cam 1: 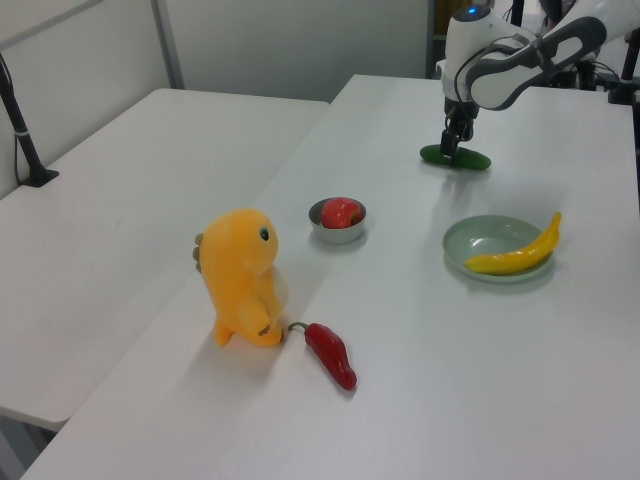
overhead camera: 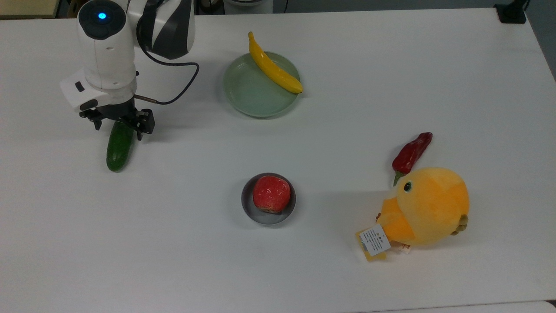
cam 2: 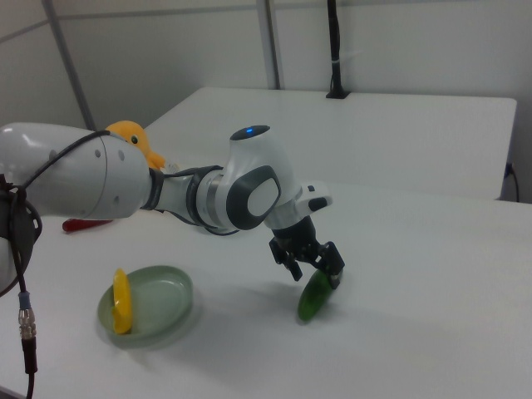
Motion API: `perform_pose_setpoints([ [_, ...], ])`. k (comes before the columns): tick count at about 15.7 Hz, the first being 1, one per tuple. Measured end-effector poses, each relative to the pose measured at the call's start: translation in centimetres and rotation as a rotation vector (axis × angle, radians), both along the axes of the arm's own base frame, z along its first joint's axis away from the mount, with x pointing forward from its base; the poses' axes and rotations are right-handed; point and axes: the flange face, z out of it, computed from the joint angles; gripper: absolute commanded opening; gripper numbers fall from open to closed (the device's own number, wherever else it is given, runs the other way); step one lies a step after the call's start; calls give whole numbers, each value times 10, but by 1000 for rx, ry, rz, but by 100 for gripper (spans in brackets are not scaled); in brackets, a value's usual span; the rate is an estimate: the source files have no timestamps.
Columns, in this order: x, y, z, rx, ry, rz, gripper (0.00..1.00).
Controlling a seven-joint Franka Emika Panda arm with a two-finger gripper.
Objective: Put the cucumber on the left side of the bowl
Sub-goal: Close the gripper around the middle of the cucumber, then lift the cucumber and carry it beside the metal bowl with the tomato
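Green cucumber is lying directly under the gripper, long axis crossing the finger gap; fingers are straddling its upper end, spread, not yet clamping. Bowl is sitting well off toward the top view's lower right.

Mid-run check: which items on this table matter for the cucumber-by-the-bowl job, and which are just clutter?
In the job:
- smooth dark green cucumber, on the table
- small round dark grey bowl, holding a red fruit
- gripper, straddling the cucumber's upper end

Just lying about:
- yellow banana across the pale green plate
- dark red chili pepper
- orange plush toy
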Motion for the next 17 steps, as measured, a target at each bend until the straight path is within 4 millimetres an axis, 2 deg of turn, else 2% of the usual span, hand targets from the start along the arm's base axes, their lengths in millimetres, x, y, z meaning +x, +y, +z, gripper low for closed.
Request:
perform_pose_setpoints([
  [2, 0, 2, -7, 3, 10, 4, 99],
  [3, 0, 3, -12, 4, 18, 5, 81],
  [5, 0, 4, -26, -5, 42, 17, 27],
  [6, 1, 5, -30, -10, 49, 25, 21],
  [14, 2, 5, -32, -22, 52, 36, 20],
  [17, 5, 11, -30, -19, 48, 45, 20],
])
